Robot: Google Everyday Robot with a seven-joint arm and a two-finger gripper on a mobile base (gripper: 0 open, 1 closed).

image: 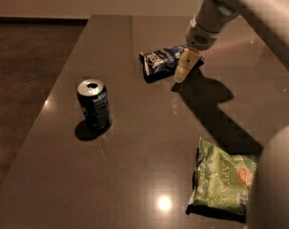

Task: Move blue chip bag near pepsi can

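Note:
The blue chip bag [164, 62] lies flat on the dark table [134, 166] near its far middle. The pepsi can [93, 104] stands upright at the left, well apart from the bag. My gripper [183, 69] hangs from the arm that enters from the upper right, its pale tip down at the bag's right end, over its edge. Whether it touches the bag does not show.
A light green jalapeno chip bag [223, 181] lies at the front right. The table's left edge [53, 94] runs close to the can, with brown floor beyond it. My arm's shadow [211, 104] falls across the table's right side.

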